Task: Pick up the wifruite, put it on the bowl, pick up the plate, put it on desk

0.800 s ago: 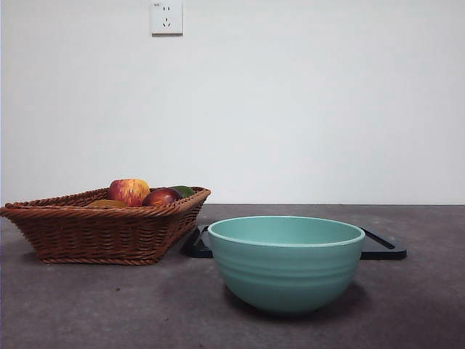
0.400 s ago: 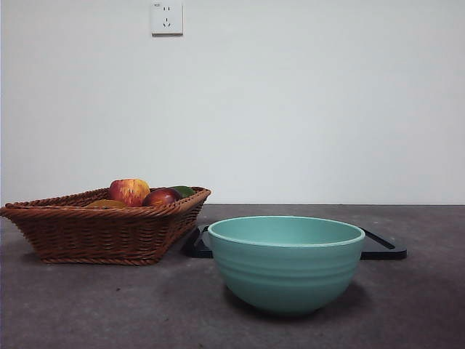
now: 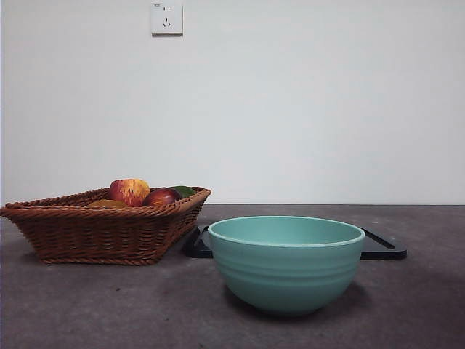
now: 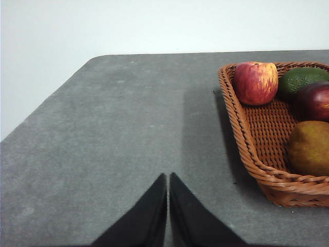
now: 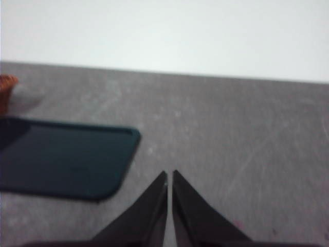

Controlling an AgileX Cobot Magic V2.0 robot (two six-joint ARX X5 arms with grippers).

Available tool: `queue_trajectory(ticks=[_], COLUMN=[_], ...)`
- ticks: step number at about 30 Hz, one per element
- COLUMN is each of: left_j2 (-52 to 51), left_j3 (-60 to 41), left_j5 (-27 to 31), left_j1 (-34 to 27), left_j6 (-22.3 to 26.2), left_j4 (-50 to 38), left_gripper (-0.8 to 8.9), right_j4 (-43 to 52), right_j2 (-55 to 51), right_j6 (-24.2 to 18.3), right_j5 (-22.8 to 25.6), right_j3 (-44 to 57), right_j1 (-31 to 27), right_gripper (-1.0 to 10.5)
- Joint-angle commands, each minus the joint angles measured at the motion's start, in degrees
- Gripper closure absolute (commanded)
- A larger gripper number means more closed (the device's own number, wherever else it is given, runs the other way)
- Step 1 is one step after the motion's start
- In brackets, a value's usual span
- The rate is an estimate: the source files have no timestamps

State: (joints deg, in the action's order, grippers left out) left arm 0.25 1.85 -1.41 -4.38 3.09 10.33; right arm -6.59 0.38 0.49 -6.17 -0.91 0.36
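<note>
wifruite [image 3: 106,204] half hidden behind basket [image 3: 102,233] rim, plate [image 3: 381,247] mostly behind bowl [image 3: 285,263]

The left hand [image 4: 168,177] and right hand [image 5: 169,175] each show two plain matte-black tapering jaws

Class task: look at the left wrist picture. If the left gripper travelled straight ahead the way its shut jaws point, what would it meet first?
Probably nothing but bare desk. The left gripper points along open tabletop toward the far edge; the wicker basket lies off to one side, though depth is uncertain.
</note>
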Motion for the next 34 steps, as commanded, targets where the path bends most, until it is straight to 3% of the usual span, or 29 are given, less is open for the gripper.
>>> queue_trajectory(ticks=[1,34], left_j2=[-0.07,-0.07], left_j3=[-1.18,-1.18], left_j5=[0.13,0.13], left_j1=[-0.22,-0.22], left_j6=[-0.39,-0.39], left_j4=[0.42,0.42], left_gripper=[8.06,8.06], right_j4=[-2.29,-2.43], right_j2=[-0.17,-0.17], right_j6=[1.01,0.98], right_j5=[0.44,0.24], right_j3=[0.31,0.26], right_j1=[0.28,0.26], right_gripper=[9.4,9.4])
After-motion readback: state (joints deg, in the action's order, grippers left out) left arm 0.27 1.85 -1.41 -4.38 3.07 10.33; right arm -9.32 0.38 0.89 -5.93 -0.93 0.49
